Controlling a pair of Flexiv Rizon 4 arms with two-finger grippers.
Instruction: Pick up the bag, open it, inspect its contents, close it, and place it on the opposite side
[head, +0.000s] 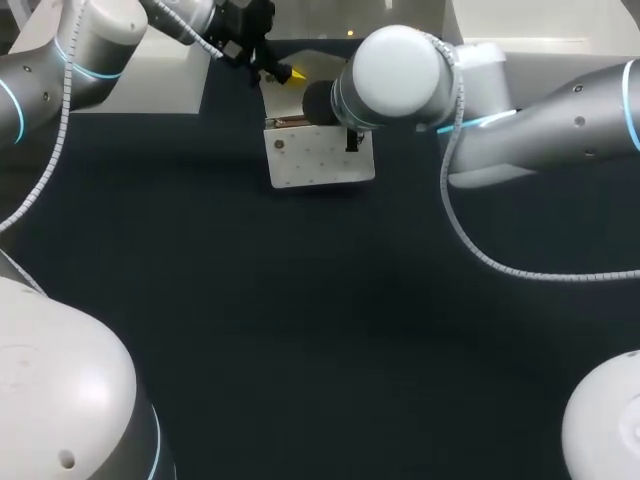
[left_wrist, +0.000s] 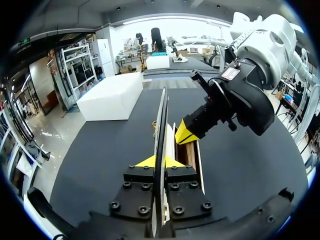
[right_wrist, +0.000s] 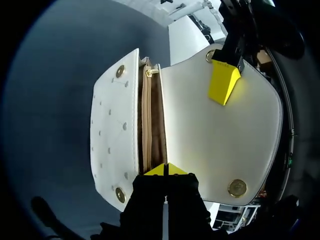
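Observation:
The white studded bag (head: 315, 160) lies on the dark table near its far edge. Its flap (right_wrist: 215, 135) is lifted, showing the tan inside (right_wrist: 150, 125) and gold snaps. My left gripper (head: 290, 74) (left_wrist: 160, 161) is shut on the flap's edge, which runs between its yellow tips; one of its fingertips (right_wrist: 222, 82) shows on the flap in the right wrist view. My right gripper (right_wrist: 165, 170) (left_wrist: 187, 132) is shut, its tips at the bag's open mouth, with nothing seen between them. In the head view my right arm's wrist hides that gripper and part of the bag.
A white box (left_wrist: 112, 95) stands at the table's far left, beyond the bag. The dark tabletop (head: 300, 330) stretches wide in front of the bag, between my two arm bases.

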